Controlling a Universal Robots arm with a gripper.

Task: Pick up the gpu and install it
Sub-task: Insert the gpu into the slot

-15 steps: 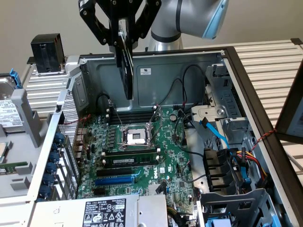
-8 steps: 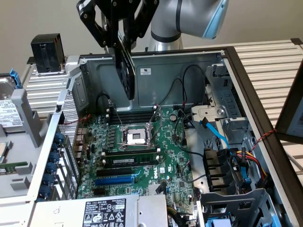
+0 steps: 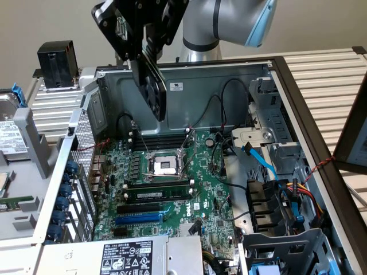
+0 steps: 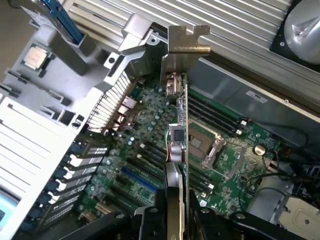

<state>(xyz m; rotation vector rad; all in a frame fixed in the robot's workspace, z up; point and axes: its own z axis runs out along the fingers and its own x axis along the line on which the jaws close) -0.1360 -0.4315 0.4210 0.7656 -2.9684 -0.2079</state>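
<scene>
My gripper (image 3: pixel 140 52) is shut on the gpu (image 3: pixel 151 86), which hangs on edge above the open computer case, over the back of the motherboard (image 3: pixel 195 183). The card's black fan shroud and round fan face the exterior camera. In the wrist view the gpu (image 4: pixel 183 115) shows edge-on, with its silver bracket (image 4: pixel 184 42) at the far end and the gripper (image 4: pixel 175 217) clamped on the near end. Well below the card lie the blue expansion slot (image 3: pixel 140 217) (image 4: pixel 136 178) and the CPU socket (image 3: pixel 163 166).
The case's metal back wall (image 3: pixel 195 91) stands close behind the card. Black cables (image 3: pixel 221 132) cross the board, a drive cage (image 3: pixel 275 143) and wire bundles sit at the exterior view's right, a power supply (image 3: pixel 126 255) in front. A hard drive (image 3: pixel 7 134) lies outside the case.
</scene>
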